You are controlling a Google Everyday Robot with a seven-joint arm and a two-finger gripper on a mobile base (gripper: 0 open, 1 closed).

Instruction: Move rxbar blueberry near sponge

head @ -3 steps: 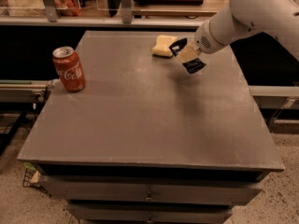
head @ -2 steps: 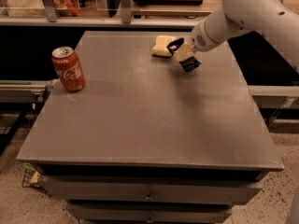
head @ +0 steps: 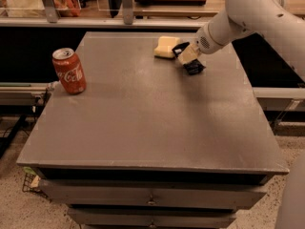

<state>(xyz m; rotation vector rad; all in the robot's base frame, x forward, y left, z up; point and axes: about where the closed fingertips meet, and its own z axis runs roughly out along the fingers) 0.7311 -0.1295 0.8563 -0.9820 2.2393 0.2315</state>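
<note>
The rxbar blueberry (head: pixel 191 64), a dark navy wrapper, has just been released by my gripper (head: pixel 187 56) at the far right part of the grey table (head: pixel 143 123). The bar lies tilted, its lower end on the tabletop. The pale yellow sponge (head: pixel 165 46) lies on the table just left of the bar, almost touching its upper end. My cream-coloured fingers (head: pixel 188 54) are opening at the bar's middle. The white arm reaches in from the upper right.
A red Coca-Cola can (head: pixel 69 71) stands upright near the table's left edge. A shelf with bags and a board runs behind the table. Drawers sit below the table's front edge.
My gripper has carried the bar slightly left and back, closer to the sponge. The can and the sponge have not moved.
</note>
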